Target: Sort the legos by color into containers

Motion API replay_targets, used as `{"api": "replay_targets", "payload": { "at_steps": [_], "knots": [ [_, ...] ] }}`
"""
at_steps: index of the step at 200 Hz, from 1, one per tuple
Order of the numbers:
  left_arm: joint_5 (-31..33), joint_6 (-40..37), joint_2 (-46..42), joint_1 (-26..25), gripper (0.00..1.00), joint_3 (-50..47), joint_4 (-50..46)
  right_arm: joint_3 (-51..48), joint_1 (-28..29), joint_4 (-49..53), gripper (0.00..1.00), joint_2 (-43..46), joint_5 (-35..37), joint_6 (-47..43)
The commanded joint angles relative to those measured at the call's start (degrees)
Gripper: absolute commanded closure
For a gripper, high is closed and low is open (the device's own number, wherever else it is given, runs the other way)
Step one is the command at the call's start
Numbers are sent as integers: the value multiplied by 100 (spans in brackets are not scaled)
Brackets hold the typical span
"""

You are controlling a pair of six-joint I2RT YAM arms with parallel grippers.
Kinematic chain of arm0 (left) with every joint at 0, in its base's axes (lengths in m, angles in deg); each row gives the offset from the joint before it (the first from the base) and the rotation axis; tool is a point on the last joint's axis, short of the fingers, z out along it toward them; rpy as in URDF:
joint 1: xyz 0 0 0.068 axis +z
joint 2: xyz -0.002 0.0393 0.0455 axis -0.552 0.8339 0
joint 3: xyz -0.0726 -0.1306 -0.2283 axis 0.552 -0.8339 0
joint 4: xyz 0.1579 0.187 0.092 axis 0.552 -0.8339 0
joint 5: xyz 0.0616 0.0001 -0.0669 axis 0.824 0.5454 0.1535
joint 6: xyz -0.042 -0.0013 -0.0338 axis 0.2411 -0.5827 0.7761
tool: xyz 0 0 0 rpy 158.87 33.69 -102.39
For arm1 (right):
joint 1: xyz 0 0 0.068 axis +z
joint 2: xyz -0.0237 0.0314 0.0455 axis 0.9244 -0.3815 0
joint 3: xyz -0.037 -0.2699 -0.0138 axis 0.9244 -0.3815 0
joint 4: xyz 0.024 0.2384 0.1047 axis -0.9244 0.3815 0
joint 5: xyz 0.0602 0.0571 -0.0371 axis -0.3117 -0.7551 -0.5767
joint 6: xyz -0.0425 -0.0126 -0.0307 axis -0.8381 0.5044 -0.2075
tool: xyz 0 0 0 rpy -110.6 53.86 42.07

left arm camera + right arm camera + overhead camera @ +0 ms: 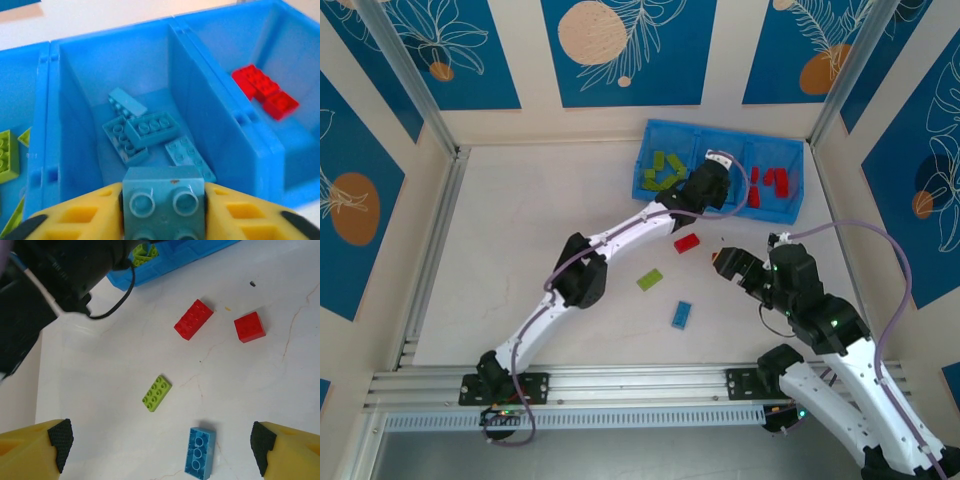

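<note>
- A pale table [520,230] is stretching out beneath both grippers.
- A bright blue tray [665,130] with three side-by-side compartments is lying under the left gripper [163,220] and well beyond the right gripper [161,441].
- The left gripper is hanging over the tray's middle compartment [80,100], its yellow fingers [85,215] sitting narrowly against both sides of a held light blue brick [163,192].
- The right gripper is hovering over the table with its jaws spread wide and nothing between them.
- Light blue bricks [150,127] are lying loose in the middle compartment, just beyond the left gripper's fingertips.
- Red bricks [262,90] are resting in the compartment to that gripper's right in its wrist view; lime green bricks [6,155] are showing in the one to its left.
- A loose light blue brick [200,458] is lying on the table between the right gripper's fingers, below them.
- A lime green brick [156,393] is sitting a little farther ahead of that gripper.
- A long red brick [193,319] and a square red brick [249,326] are lying farther ahead again, apart from each other.
</note>
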Motion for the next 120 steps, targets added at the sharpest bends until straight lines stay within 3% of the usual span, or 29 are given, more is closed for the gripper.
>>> {"api": "replay_targets", "payload": {
  "at_steps": [1, 34, 48, 85, 120],
  "knots": [
    [-396, -354, 357, 49, 45, 986, -352, -93, 31, 113, 6, 137, -1, 66],
    [-541, -133, -86, 44, 41, 859, -636, -110, 31, 224, 6, 133, 20, 80],
    [-688, 99, -672, 19, 43, 232, -653, -86, 31, 285, 6, 131, 10, 67],
    [-1108, 164, -3660, -142, 45, -4470, 2062, -128, 51, 307, 9, 94, -247, -92],
    [-1229, -640, -6220, -470, 43, -7313, 2315, -184, 218, 78, 12, -589, -896, -259]
  ]
}}
